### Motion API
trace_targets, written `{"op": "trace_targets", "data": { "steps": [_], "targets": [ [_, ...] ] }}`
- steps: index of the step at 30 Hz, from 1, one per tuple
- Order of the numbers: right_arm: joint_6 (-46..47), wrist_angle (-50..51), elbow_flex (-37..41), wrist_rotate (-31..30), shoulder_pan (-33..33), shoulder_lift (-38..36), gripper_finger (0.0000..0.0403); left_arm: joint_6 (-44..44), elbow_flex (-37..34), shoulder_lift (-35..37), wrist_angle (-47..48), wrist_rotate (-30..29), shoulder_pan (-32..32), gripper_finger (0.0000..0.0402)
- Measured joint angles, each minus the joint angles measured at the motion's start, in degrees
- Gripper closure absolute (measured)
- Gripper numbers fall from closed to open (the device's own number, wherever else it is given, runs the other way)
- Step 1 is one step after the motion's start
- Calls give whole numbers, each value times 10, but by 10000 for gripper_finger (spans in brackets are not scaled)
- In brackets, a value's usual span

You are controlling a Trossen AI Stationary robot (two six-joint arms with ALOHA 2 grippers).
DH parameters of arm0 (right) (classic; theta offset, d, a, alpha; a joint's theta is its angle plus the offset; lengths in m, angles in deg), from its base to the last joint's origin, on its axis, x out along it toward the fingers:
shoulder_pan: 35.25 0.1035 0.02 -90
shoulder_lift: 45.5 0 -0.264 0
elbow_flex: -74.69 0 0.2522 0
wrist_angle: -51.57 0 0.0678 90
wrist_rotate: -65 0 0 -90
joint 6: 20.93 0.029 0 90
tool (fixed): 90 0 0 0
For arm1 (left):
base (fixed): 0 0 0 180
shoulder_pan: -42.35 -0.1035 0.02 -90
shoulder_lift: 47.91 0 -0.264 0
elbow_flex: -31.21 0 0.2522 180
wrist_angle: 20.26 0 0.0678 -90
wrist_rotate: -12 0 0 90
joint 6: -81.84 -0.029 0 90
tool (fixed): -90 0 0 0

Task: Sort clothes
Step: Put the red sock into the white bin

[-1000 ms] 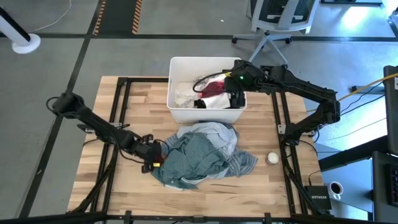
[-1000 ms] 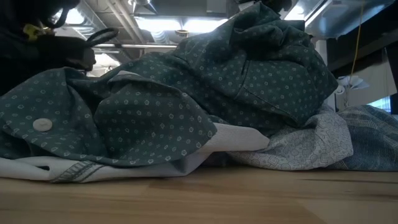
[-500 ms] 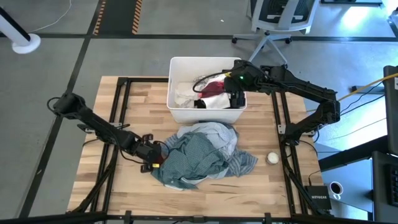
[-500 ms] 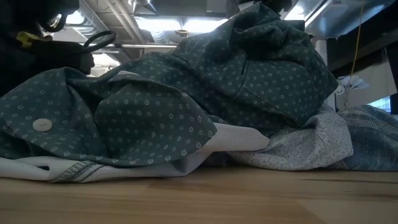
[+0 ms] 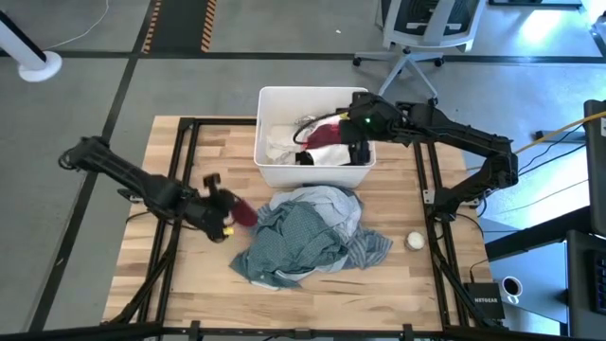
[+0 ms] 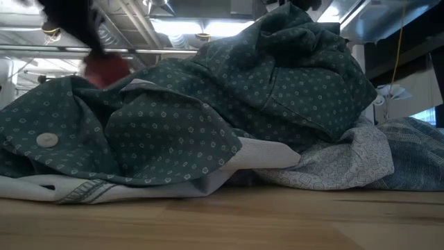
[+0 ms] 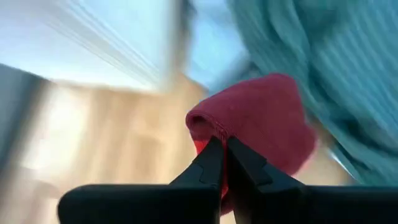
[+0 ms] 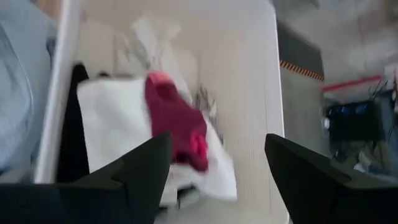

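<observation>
Left hand [image 7: 219, 163] pinching small red garment [image 7: 261, 121], seemingly beside clothes pile [image 5: 308, 237]

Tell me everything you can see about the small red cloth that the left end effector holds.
The small red cloth is soft and dark red, with a stitched hem along a folded edge. The shut left end effector pinches that edge, so the rest hangs bunched. In the high view it is beside the left edge of the blue-green clothes pile, above the wooden table.

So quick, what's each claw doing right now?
Left gripper: shut on a small red garment.
Right gripper: open, empty, above the white tub.
</observation>
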Motion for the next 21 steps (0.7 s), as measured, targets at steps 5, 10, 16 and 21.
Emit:
{"op": "trace_targets", "data": {
  "steps": [5, 10, 16, 21],
  "targets": [
    [-26, -86, 27, 34, 29, 1, 127, -78, 38, 48, -43, -129, -4, 399],
    [-34, -208, 62, 97, 55, 1, 127, -219, 41, 72, -185, -148, -29, 399],
    [-20, -329, 97, 177, 81, 6, 127, -355, 41, 54, -336, -147, -71, 400],
    [8, -361, 100, 202, 102, 27, 127, -429, 41, 21, -439, -140, -101, 399]
  ]
}}
